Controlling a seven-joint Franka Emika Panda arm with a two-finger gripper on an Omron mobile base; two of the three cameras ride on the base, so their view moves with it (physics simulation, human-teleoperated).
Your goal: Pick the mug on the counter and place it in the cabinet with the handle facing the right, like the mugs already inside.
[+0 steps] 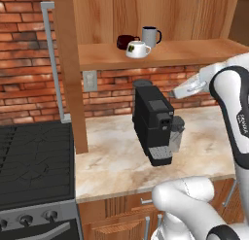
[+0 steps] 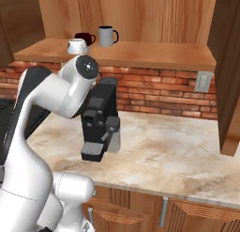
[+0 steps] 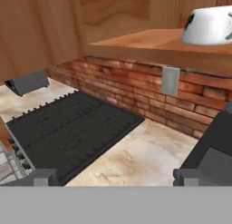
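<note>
Your mug [image 1: 137, 49] sits on the cabinet [image 1: 194, 52] shelf, just in front of the dark red mug [image 1: 125, 41] and taller white mug [image 1: 150, 36]; its handle is hard to make out. The gripper [image 3: 113, 177], jaws spread wide and empty, is cut off at the hand view's bottom.

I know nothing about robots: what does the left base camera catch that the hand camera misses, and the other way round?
Left base view, not the hand view: the dark red mug and taller white mug on the cabinet shelf.
Hand view, not the left base view: a grey object on the counter beyond the stove.
Both: the squat white mug on the shelf, the stove, the wall outlet, and the black coffee machine.
</note>
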